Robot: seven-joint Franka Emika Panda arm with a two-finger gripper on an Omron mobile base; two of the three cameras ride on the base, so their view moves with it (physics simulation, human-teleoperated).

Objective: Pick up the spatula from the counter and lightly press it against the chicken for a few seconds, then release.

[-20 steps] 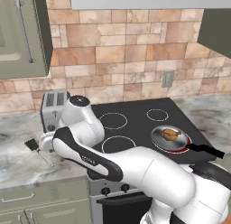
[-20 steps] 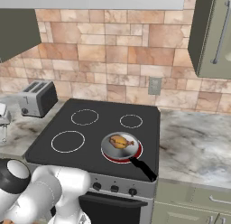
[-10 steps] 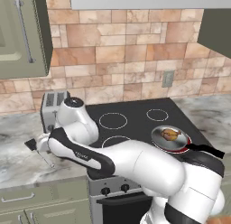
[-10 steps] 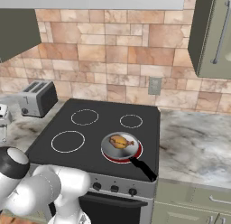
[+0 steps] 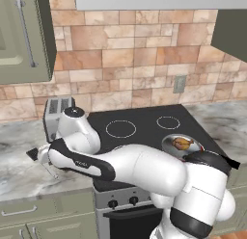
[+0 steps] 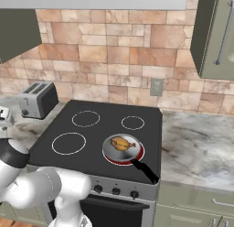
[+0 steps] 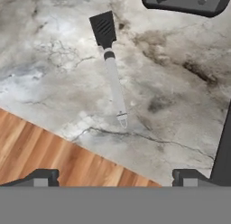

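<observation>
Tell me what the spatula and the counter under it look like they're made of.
Spatula: matte black slotted blade, likely plastic; pale grey handle, possibly metal or plastic. Counter: grey mottled surface with dark veins, looks like polished marble or granite.

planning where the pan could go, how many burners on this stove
4: back-left burner, back-right burner, front-left burner, and front-right burner glowing red under the pan. None seem hidden.

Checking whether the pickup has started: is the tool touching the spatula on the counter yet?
Apart. The hand view shows the spatula lying on the counter, clear of the open tool.
</observation>
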